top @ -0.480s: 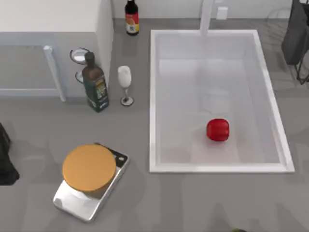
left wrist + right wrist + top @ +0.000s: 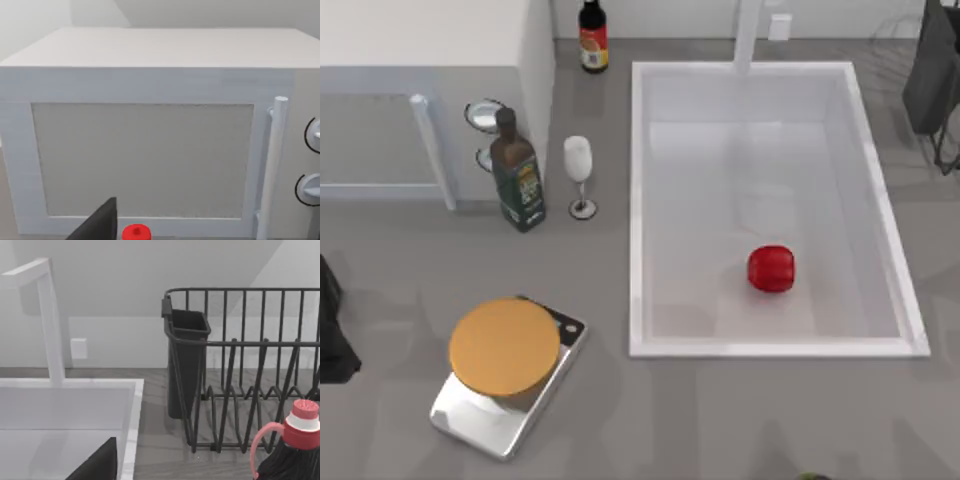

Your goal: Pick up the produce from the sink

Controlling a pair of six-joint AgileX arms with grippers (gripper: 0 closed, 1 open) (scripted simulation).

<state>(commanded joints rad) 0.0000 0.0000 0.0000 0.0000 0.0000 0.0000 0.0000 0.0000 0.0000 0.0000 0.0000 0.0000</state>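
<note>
Grey counter (image 2: 720,420) spans the top view. White sink (image 2: 640,200) takes the right half, faucet (image 2: 748,35) at its far rim. White microwave (image 2: 430,60) sits far left; the left wrist view faces its door (image 2: 142,160), bar handle (image 2: 272,165) and two knobs (image 2: 314,136). Black dish rack (image 2: 935,75) stands at the far right, just beyond the sink's rim; in the right wrist view its cutlery cup (image 2: 186,360) is the part nearest the faucet (image 2: 50,325).

Between microwave and sink: green bottle (image 2: 517,175), wine glass (image 2: 579,172) beside it, dark sauce bottle (image 2: 593,35) farther back. Silver kitchen scale (image 2: 508,375) with an orange plate lies near left.

Red bell pepper (image 2: 771,269) rests on the sink floor, toward the near right part, nothing touching or covering it.

Left arm (image 2: 332,330) parked at the left edge, well apart from the pepper. Whether either hand is open or closed: cannot tell.
</note>
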